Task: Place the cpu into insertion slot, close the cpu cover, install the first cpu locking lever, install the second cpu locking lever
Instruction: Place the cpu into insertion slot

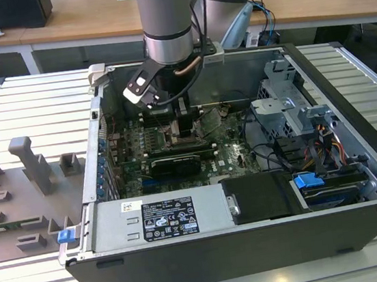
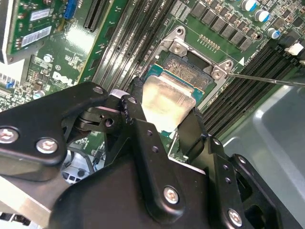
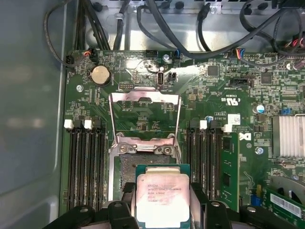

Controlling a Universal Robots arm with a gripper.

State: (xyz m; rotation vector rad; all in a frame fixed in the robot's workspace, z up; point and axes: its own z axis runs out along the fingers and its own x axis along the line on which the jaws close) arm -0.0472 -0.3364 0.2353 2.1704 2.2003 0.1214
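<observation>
Clamping the cpu (image 3: 162,198) in the gripper (image 2: 163,110) by opposite edges, just over the insertion slot (image 3: 126,167), near the raised cpu cover (image 3: 144,97). Showing a pale silvery top, faint print, green rim.

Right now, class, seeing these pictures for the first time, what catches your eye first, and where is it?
The pincer grips the silvery cpu over the dark insertion slot on the green board. Beside the slot, the cpu cover stands swung open. The arm reaches into an open computer case.
</observation>
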